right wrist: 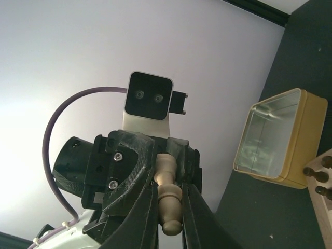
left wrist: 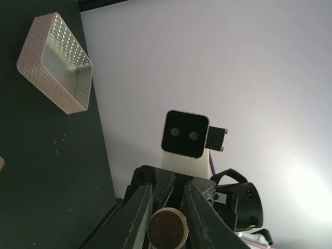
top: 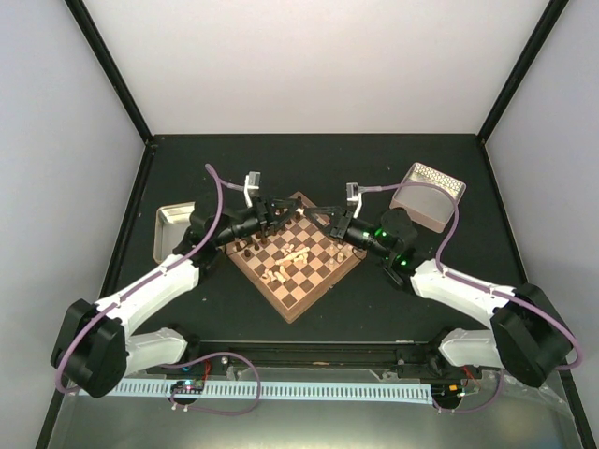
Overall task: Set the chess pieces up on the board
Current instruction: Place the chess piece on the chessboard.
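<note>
The board [top: 299,301] lies as a diamond at the table's middle. Several pale pieces [top: 285,264] lie loose on it, and dark pieces [top: 245,248] stand along its left edge. My left gripper [top: 285,208] and right gripper [top: 314,215] meet tip to tip above the board's far corner. Both are closed on one pale chess piece. In the left wrist view its round felt base [left wrist: 167,228] sits between my left gripper's [left wrist: 167,207] fingers. In the right wrist view the pale piece [right wrist: 170,207] lies between my right gripper's [right wrist: 170,194] fingers, knob toward the camera.
A shallow yellowish metal tray [top: 173,224] lies left of the board and also shows in the right wrist view [right wrist: 280,137]. A pinkish bin [top: 429,196] stands at the back right and shows in the left wrist view [left wrist: 54,62]. Dark pawns [right wrist: 316,176] stand at the board's edge.
</note>
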Action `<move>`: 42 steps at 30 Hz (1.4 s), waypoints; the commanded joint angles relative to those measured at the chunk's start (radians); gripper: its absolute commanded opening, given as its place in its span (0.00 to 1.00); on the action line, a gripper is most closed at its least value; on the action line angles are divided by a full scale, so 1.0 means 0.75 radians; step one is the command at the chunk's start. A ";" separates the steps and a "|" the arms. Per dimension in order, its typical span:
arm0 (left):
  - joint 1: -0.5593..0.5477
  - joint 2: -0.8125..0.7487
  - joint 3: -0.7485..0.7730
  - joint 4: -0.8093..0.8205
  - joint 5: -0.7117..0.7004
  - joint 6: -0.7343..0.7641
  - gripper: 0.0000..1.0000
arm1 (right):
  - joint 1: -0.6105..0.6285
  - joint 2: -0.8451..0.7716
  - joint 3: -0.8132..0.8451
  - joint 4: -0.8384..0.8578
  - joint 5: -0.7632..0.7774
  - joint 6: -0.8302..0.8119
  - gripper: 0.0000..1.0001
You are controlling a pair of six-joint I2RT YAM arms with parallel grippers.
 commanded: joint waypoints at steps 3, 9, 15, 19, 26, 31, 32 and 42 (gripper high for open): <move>0.009 -0.048 -0.002 -0.127 -0.077 0.159 0.38 | 0.001 -0.034 0.051 -0.219 -0.041 -0.051 0.01; 0.011 -0.150 0.026 -0.500 -0.263 0.454 0.71 | 0.000 -0.067 0.110 -0.645 -0.001 -0.261 0.01; 0.018 -0.347 -0.016 -0.826 -0.595 0.728 0.83 | 0.001 -0.058 0.281 -1.263 0.161 -0.623 0.01; 0.020 -0.520 -0.080 -0.894 -0.817 0.884 0.89 | 0.018 0.008 0.386 -1.543 0.228 -0.791 0.01; 0.021 -0.679 -0.030 -1.069 -1.006 1.112 0.91 | 0.158 0.226 0.644 -1.975 0.423 -0.948 0.01; 0.022 -0.711 0.041 -1.206 -1.064 1.217 0.91 | 0.205 0.387 0.756 -2.164 0.525 -0.965 0.01; 0.023 -0.713 0.057 -1.230 -1.070 1.235 0.91 | 0.210 0.411 0.773 -2.189 0.528 -0.966 0.01; 0.022 -0.712 0.186 -1.470 -1.052 1.354 0.95 | 0.244 0.630 0.917 -2.295 0.554 -0.984 0.01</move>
